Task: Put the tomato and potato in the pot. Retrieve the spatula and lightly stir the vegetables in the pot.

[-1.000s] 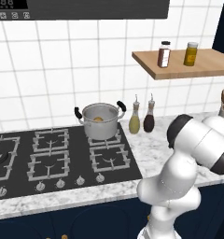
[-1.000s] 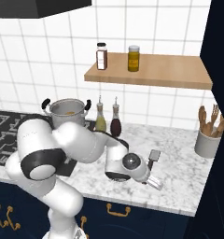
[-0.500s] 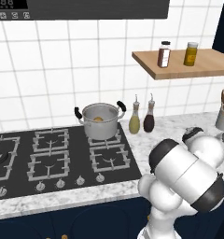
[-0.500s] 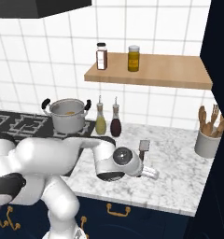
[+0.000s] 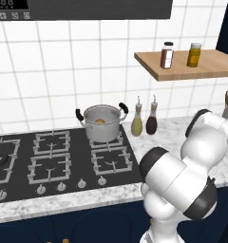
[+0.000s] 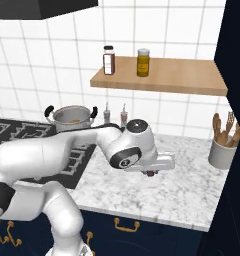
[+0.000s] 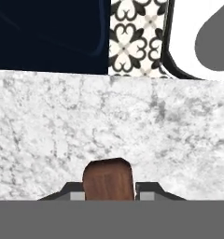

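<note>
My gripper point(image 7: 108, 193) hangs just above the marble counter point(image 7: 48, 130), right of the stove, and is shut on the brown handle end of the spatula point(image 7: 108, 177). The handle sits tight between both fingertips point(image 7: 72, 194). From the right base view the hand point(image 6: 153, 165) lies flat over the counter with a small dark piece under it. The steel pot point(image 5: 102, 122) point(image 6: 72, 117) stands on the back right burner. In it lies the tan potato point(image 5: 100, 121). The tomato is hidden from view.
A yellowish-green bottle point(image 5: 137, 124) and a dark bottle point(image 5: 152, 122) stand right of the pot. A wooden shelf point(image 6: 162, 75) with two jars hangs above the counter. A grey cup of wooden utensils point(image 6: 222, 150) stands at the far right. The counter's front edge point(image 7: 53, 72) drops to dark cabinets.
The arm has swung round, its elbow now bulking in front of both base cameras. The hand has turned and risen higher over the counter, and the jaws have narrowed.
</note>
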You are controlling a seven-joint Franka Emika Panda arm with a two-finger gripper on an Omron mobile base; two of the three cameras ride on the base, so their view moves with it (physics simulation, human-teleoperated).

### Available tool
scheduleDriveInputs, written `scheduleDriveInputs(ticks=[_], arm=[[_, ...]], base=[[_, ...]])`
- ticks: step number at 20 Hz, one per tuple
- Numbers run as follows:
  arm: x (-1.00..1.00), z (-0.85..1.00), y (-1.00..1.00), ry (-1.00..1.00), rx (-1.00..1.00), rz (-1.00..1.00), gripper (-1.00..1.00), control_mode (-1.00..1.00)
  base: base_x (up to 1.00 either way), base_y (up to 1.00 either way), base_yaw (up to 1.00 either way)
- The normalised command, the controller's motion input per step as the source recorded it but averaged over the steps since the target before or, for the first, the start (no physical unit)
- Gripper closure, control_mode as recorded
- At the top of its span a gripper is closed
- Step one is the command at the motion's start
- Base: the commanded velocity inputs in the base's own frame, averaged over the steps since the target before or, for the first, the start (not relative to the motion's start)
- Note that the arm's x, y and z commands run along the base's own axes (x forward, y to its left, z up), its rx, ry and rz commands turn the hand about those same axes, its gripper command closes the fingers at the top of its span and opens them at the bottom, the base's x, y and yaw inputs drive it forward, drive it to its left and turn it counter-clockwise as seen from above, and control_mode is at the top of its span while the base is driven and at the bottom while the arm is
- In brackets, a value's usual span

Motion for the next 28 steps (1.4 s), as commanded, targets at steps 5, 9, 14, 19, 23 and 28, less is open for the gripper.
scheduleDriveInputs(ticks=[5,9,14,19,23,28], arm=[[-0.03,0.96,0.14,0.51,-0.01,0.15,1.0,-1.0],[-0.25,0.4,0.68,0.19,-0.17,0.37,1.0,-1.0],[-0.43,0.02,0.88,-0.04,-0.34,0.61,1.0,-1.0],[-0.11,0.17,0.7,-0.04,-0.37,0.68,1.0,-1.0],[0.0,0.51,0.51,-0.04,-0.32,0.65,1.0,-1.0],[0.0,0.54,0.52,-0.04,-0.36,0.63,1.0,-1.0]], base=[[0.0,0.0,0.0],[0.0,0.0,0.0],[0.0,0.0,0.0],[0.0,0.0,0.0],[0.0,0.0,0.0],[0.0,0.0,0.0]])
